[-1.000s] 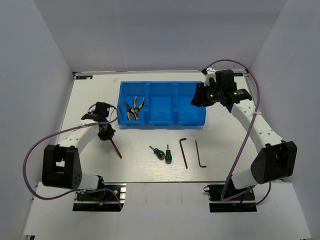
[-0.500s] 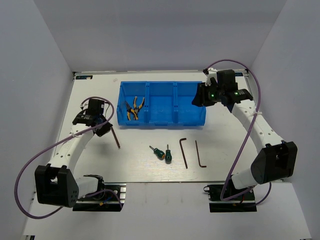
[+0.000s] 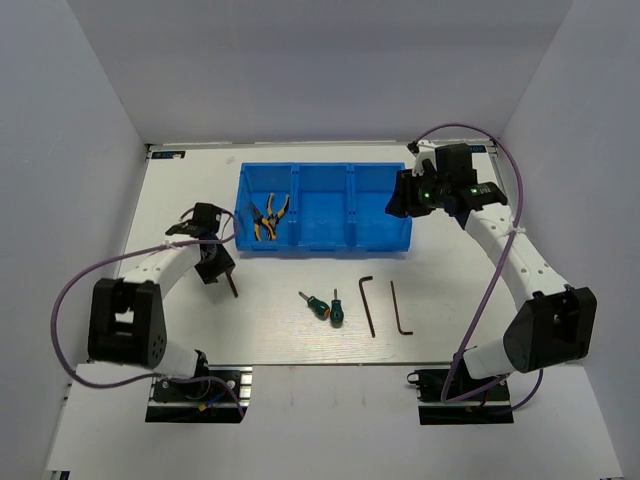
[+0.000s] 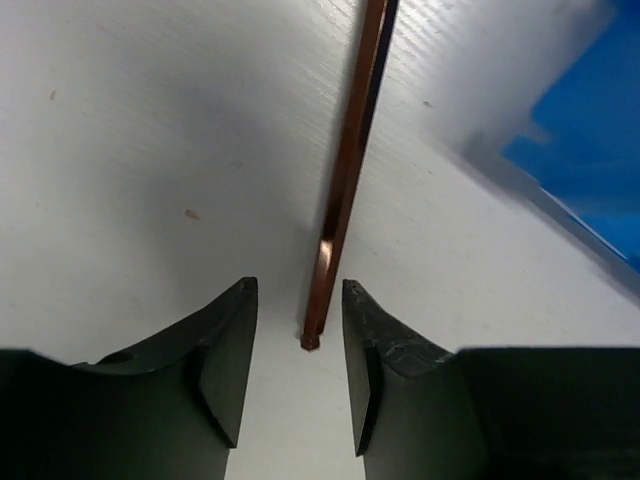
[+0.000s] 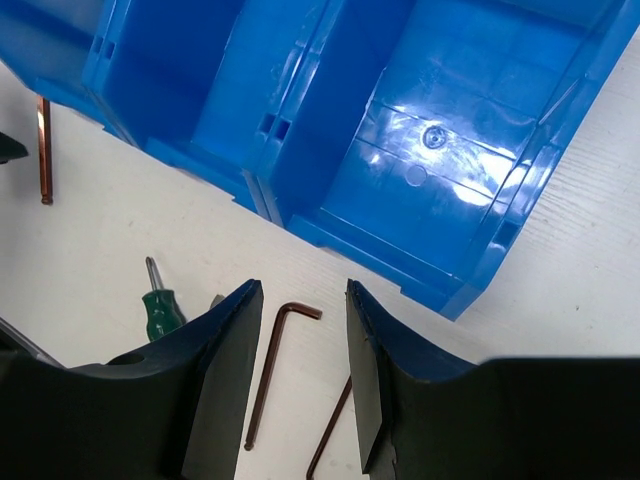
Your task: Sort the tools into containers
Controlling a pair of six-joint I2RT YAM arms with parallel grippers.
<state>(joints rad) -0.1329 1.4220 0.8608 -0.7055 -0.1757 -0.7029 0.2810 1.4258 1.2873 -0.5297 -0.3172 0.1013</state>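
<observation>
Left wrist view shows the left claw (image 4: 297,292) with its two fingers apart. It grips nothing. The thin brown hex key (image 4: 345,170) pokes its near end into the gap between the fingers, a bit closer to the right-hand one. I cannot see either finger touching it.

Here is what I think could go wrong. The claw has only the very tip of the key between its fingers. If it shuts there, the long part could swing down, or the key could slip out on the way. The key is thin and seems to lie flat on the tabletop (image 3: 280,340). So the fingers could close above it and catch nothing, or scrape the tabletop if they go too low. The blue bin (image 3: 325,243) is just beside this spot. A low lift could knock the key against its near wall. A quick drop could also put the key in the left box with the pliers (image 3: 268,215).

From the top, the key lies in the left half of the tabletop, just in front of the bin's near left corner. The screwdrivers (image 3: 322,305) and two more hex keys (image 3: 385,308) lie closer to the near edge, well apart from this claw.

The right claw (image 5: 302,292) is parted and empty too. It hangs over the bin's right end.
</observation>
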